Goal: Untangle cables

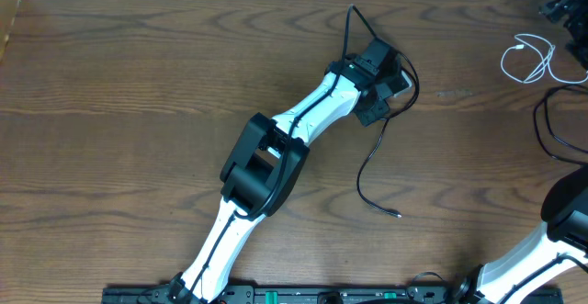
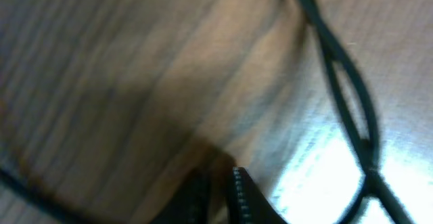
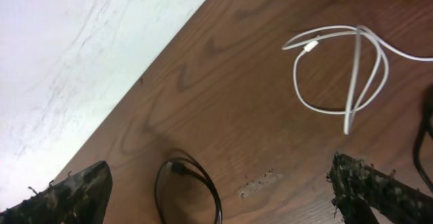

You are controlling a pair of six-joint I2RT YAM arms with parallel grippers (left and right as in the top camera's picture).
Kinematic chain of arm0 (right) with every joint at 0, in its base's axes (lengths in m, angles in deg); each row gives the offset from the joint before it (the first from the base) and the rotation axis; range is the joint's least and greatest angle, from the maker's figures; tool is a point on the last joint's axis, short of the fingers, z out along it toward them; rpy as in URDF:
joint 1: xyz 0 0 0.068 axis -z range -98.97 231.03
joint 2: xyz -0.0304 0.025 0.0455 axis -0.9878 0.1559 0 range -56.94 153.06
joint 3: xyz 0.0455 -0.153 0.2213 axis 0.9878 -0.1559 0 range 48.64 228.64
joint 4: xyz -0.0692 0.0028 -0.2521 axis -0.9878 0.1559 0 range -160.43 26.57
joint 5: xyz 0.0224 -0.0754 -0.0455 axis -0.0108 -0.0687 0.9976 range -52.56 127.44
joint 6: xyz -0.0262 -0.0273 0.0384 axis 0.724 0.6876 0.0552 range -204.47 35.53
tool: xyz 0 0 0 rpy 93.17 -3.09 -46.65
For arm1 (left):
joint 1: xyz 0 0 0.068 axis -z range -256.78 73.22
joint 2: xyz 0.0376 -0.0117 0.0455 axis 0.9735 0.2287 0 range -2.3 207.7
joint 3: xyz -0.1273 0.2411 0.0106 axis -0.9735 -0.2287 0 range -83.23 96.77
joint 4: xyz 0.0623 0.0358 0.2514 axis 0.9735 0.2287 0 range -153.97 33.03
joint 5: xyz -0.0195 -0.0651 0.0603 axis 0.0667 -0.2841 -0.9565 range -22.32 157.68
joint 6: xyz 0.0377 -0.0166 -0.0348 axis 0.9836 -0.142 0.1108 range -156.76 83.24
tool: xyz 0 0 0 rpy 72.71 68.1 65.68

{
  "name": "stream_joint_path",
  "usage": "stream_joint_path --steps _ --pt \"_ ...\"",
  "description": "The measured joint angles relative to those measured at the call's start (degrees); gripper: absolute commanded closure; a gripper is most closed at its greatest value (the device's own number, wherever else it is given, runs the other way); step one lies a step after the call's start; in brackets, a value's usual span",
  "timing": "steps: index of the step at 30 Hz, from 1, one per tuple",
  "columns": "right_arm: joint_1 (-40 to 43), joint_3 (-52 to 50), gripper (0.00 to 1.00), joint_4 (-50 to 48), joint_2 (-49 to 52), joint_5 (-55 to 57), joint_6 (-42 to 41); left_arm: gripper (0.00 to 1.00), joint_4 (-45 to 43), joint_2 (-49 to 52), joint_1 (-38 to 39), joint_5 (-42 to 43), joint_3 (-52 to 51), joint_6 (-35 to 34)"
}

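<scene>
A long black cable (image 1: 366,162) runs from the far middle of the table, passes under my left gripper (image 1: 384,82), loops out to its right and trails toward me to a small plug (image 1: 397,214). In the blurred left wrist view the jaws of the left gripper (image 2: 218,183) stand almost together. A crossing loop of black cable (image 2: 342,92) lies ahead of them, and no cord shows in the slit. The short white cable (image 1: 528,61) (image 3: 338,68) lies coiled at the far right. My right gripper (image 3: 218,163) hangs wide open above the table, beside the white cable.
Another black cord (image 1: 549,125) curls at the right edge beside the right arm (image 1: 551,240). The table's edge (image 3: 145,75) runs diagonally near the right gripper, with pale floor beyond. The left arm (image 1: 266,162) crosses the middle.
</scene>
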Motion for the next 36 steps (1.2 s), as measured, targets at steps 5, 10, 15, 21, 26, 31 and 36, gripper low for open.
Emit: stream_joint_path --steps 5,10,15,21,26,31,36 --pt "-1.2 0.0 0.01 0.0 0.0 0.2 0.8 0.44 0.1 -1.3 -0.3 -1.2 0.7 -1.2" --pt "-1.8 0.0 0.01 0.0 0.0 0.7 1.4 0.45 2.3 -4.8 -0.3 4.4 1.5 0.2" --pt "-2.0 0.0 0.01 0.0 0.0 1.2 1.6 0.46 6.0 -5.5 0.0 10.3 2.2 3.8" --pt "-2.0 0.0 0.01 0.0 0.0 1.3 1.6 0.48 6.8 -5.5 0.0 12.8 2.1 8.2" --pt "-2.0 0.0 0.01 0.0 0.0 1.3 1.7 0.52 5.7 -5.2 0.0 12.8 1.7 10.2" --pt "-2.8 0.0 0.01 0.0 0.0 1.5 1.7 0.58 3.4 -2.8 0.0 12.1 1.4 11.0" --pt "-3.6 0.0 0.01 0.0 0.0 1.6 2.2 0.67 2.6 -2.2 0.0 11.9 1.1 11.0"
